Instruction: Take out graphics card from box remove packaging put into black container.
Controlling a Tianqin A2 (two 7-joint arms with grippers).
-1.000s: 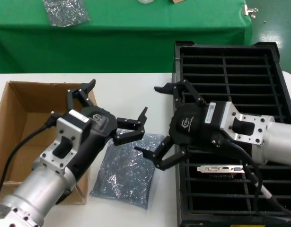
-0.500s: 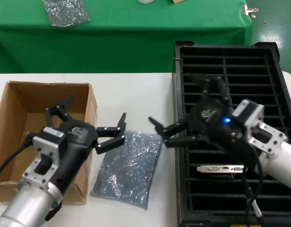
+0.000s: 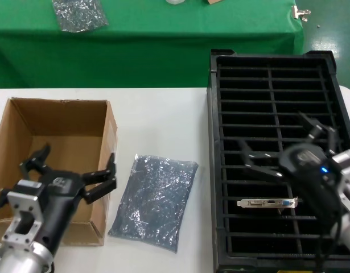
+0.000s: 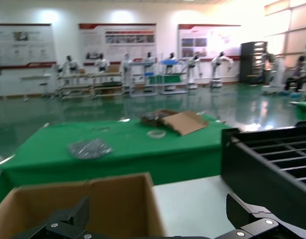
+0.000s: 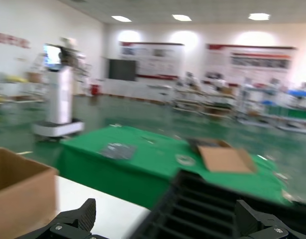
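Note:
The brown box (image 3: 61,116) stands open at the left of the white table. Beside it the grey-blue speckled packaging (image 3: 155,196) lies flat and alone. The black container (image 3: 268,55) fills the right side. The graphics card's silver bracket (image 3: 267,202) stands in one of its near slots; the board itself is hidden between dividers. My left gripper (image 3: 72,169) hangs open over the box, holding nothing. My right gripper (image 3: 284,143) is open above the container's middle, also holding nothing. Both wrist views look out level: the left shows the box (image 4: 103,204), the right shows the container (image 5: 212,209).
A green-clothed table (image 3: 146,45) runs along the back with a similar silvery bag (image 3: 78,14) on it. Bare white table (image 3: 157,125) lies around the packaging between the box and the container. The container's near rim reaches the table's front edge.
Both open grippers have drawn back from above the packaging. The left went left and nearer, over the box. The right went right, over the container. The packaging and card have not moved.

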